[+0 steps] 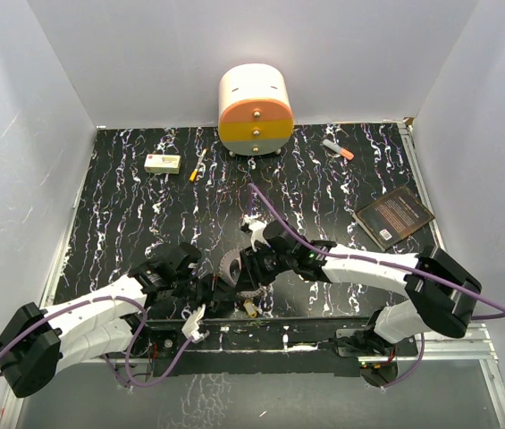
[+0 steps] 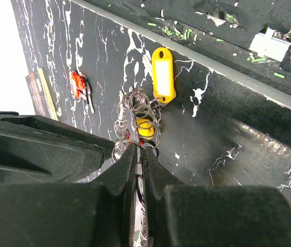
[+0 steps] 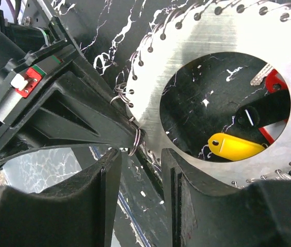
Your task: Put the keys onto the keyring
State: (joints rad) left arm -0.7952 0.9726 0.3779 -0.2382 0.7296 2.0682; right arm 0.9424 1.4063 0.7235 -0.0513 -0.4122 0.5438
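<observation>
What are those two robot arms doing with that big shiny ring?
The arms are working on a big metal ring. The left gripper is shut on its rim and holds it. The right gripper is open, with its fingers on either side of the rim, close to a small wire loop. A red key lies on the table, apart from the ring.

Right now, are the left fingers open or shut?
Shut on the keyring: in the left wrist view the left fingers pinch its speckled edge, no gap.
</observation>
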